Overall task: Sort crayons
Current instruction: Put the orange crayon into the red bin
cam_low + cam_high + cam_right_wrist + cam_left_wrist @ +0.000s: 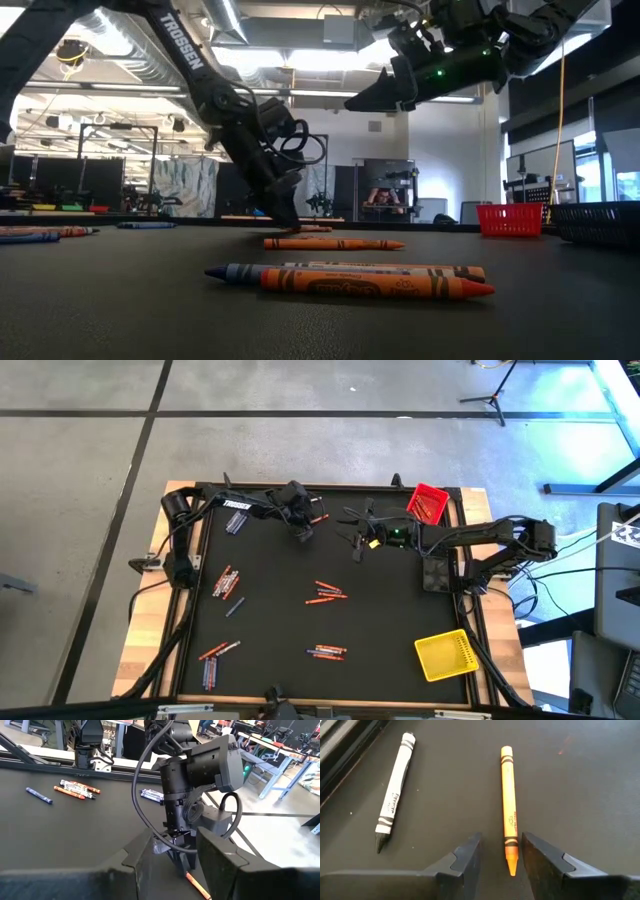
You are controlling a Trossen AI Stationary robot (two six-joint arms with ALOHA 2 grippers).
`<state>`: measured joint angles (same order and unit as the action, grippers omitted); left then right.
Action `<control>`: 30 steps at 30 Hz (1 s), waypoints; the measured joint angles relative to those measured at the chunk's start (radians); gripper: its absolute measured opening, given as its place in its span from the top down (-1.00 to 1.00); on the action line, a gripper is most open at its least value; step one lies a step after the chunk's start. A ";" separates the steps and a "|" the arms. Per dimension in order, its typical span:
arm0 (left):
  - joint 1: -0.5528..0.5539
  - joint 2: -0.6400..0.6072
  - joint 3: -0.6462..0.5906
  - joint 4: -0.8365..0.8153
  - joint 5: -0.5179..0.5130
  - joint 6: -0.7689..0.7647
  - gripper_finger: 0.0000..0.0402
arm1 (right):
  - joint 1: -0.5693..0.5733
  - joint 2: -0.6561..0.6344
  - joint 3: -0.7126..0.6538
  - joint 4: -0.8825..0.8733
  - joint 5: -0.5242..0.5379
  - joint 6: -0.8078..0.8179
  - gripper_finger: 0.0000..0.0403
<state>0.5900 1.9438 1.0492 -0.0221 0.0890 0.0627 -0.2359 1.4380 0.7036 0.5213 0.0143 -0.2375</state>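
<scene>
1. My left jaws (501,865) stand open astride the orange crayon (508,810) on the far surface (280,620), not yet gripping it.
2. Crayon: light, stiff, waxy, brittle; best taken mid-shaft.
3. Its long axis runs between my jaws, tip toward the wrist.
4. My right jaws (167,852), part-open and empty, hover just right.

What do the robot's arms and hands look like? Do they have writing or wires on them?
Both arms are dark and jointed. The left arm has TROSSEN printed in white, and black cables loop near its wrist. The left hand has two dark, wedge-shaped fingers. The right hand has a small green light glowing beside it.
</scene>
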 joint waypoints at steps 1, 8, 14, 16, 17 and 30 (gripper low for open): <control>0.000 0.000 0.001 -0.005 0.001 0.000 0.34 | 0.000 0.000 0.000 0.000 0.000 0.000 0.28; 0.000 -0.001 0.001 -0.018 -0.006 0.025 0.44 | 0.000 0.000 0.000 0.005 0.000 0.000 0.28; -0.002 -0.002 0.001 -0.023 -0.002 0.042 0.72 | 0.000 0.000 0.000 0.005 0.000 0.000 0.28; -0.003 -0.002 0.001 -0.024 0.001 0.053 0.81 | 0.000 0.000 0.000 0.005 0.000 0.000 0.28; -0.003 -0.002 0.001 -0.024 0.001 0.054 0.85 | 0.000 0.000 0.000 0.005 0.000 0.000 0.28; -0.051 -0.027 -0.001 -0.046 -0.079 0.129 0.92 | 0.000 0.000 0.001 -0.010 0.000 -0.013 0.28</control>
<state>0.5390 1.9164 1.0483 -0.0685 0.0102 0.1920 -0.2359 1.4380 0.7044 0.5115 0.0147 -0.2502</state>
